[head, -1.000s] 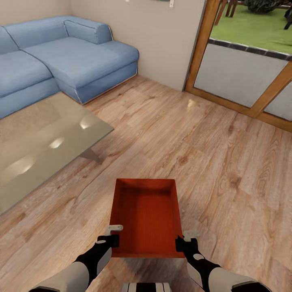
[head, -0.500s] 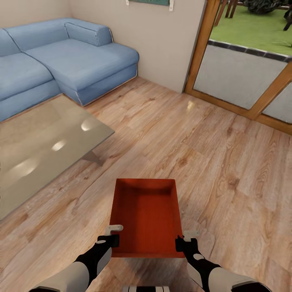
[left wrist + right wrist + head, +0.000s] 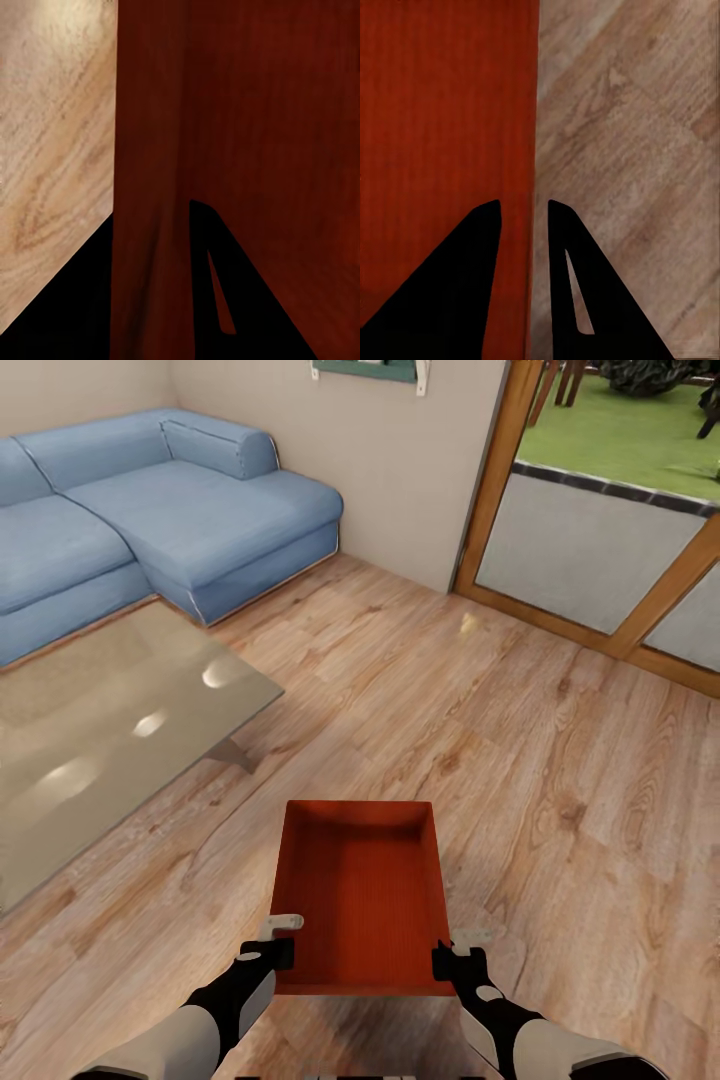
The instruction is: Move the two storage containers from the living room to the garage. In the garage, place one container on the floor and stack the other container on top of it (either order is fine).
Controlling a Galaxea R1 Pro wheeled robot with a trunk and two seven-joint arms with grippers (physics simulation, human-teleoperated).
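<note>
The sofa (image 3: 150,530) and coffee table (image 3: 100,730) are cut off at the head view's left edge.

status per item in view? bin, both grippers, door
storage container: upright, empty, held at its near corners over the wood floor.
left gripper: shut on the container's left wall.
right gripper: shut on the container's right wall.
glass door: closed.

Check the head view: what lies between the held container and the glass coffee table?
Only bare wood-plank floor separates the storage container from the coffee table in the head view; nothing else sits in that stretch.
</note>
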